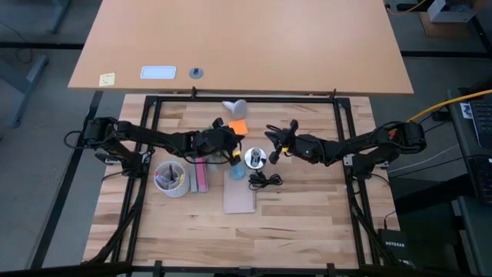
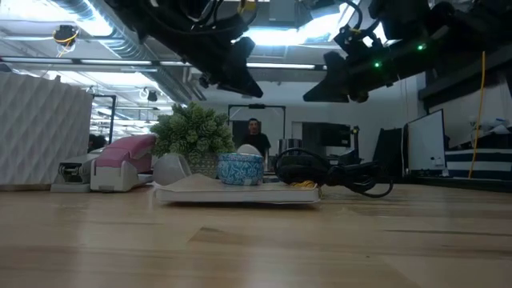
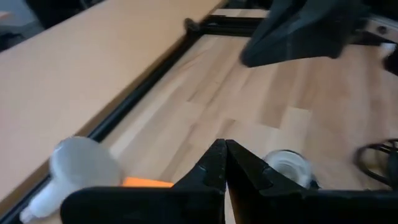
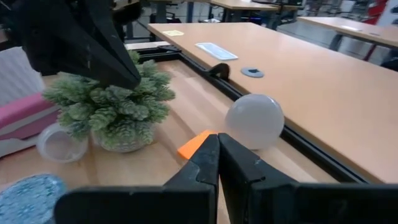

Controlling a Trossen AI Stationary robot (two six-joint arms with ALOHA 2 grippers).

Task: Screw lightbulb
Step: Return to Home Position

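**Bulb out and lying loose: reach the left arm to it**

The lightbulb (image 1: 234,105) is not in the silver socket (image 1: 254,158). It lies on its side on the table (image 1: 307,231), beyond the socket and against the black frame rail (image 1: 307,98), with an orange block (image 1: 238,127) between bulb and socket. Nothing holds the bulb.

Your left pincer (image 3: 224,149) is clenched on nothing, its tips meeting. It hangs above the table just to the left-arm side of the socket. Your right pincer (image 4: 218,142) is likewise clenched and empty, raised just to the other side of the socket. The two are near each other over it.

This reads as the pick-up step: the bulb is lying loose and the left arm needs to go to it. The next move calls for reaching the left arm to the bulb by the frame rail.

Mind the small plant (image 4: 112,109) on the left-arm side of the socket, directly under the left pincer. Keep the right pincer above the black cord (image 1: 265,181) coiled just in front of the socket, so nothing gets snagged or dragged.
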